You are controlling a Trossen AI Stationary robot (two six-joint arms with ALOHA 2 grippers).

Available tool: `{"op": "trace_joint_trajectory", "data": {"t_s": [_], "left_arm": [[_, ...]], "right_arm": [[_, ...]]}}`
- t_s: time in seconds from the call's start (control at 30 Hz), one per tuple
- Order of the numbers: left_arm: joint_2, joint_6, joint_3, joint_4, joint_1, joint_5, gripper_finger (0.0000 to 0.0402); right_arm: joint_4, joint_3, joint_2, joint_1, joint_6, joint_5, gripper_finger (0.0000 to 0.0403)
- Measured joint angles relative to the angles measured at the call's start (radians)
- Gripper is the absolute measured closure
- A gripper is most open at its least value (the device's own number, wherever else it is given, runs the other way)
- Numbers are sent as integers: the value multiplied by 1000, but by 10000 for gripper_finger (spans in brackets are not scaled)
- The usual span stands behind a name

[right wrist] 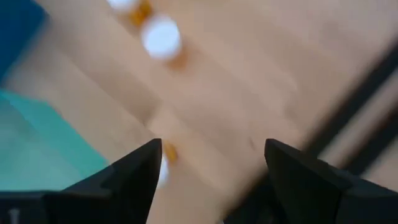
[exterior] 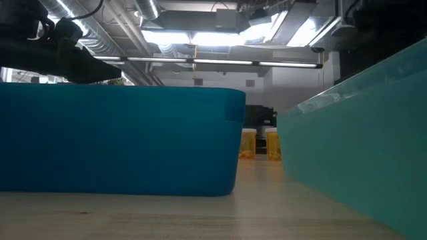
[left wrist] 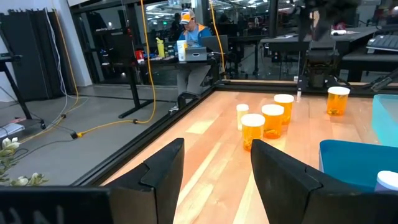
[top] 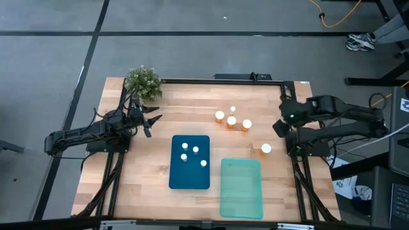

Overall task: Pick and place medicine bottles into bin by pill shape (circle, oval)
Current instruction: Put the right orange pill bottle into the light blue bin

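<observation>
1. I see a light wood table (top: 153,179) on a grey floor; lab room behind w/ desks and a seated person (left wrist: 193,46).
2. Dark blue bin (top: 190,162) holds four bottles; teal bin (top: 241,188) sits just beside it.
3. Left gripper (top: 152,121) near potted plant (top: 142,82), fingers apart, holding nothing. Bottle cluster (left wrist: 264,121) stands well ahead of it.
4. Right gripper (right wrist: 211,180) at table's right edge, fingers spread, empty; lone orange bottle (top: 266,149) just beside it.

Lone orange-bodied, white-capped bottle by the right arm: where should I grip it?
Judging by its pose, grip the lone orange bottle around its body just under the white cap, coming straight down with the right gripper: it stands upright and apart from the teal bin.
</observation>
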Motion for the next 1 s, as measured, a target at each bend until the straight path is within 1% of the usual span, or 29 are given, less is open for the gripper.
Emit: {"op": "trace_joint_trajectory", "data": {"t_s": [0.07, 0.17, 0.27, 0.47, 0.7, 0.87, 1.0], "left_arm": [[0, 0, 0, 0, 0, 0, 224], [0, 0, 0, 0, 0, 0, 224], [0, 0, 0, 0, 0, 0, 224], [0, 0, 0, 0, 0, 0, 224], [0, 0, 0, 0, 0, 0, 224], [0, 0, 0, 0, 0, 0, 224], [0, 0, 0, 0, 0, 0, 224]], "right_arm": [[-47, 0, 31, 9, 16, -31, 116], [-51, 0, 58, 41, 11, -62, 116], [-36, 0, 72, 96, 20, -66, 116], [-5, 0, 103, 263, 74, -61, 116], [12, 0, 182, 440, 174, -54, 116], [12, 0, 231, 504, 244, -21, 116], [12, 0, 251, 533, 274, -22, 116]]}}
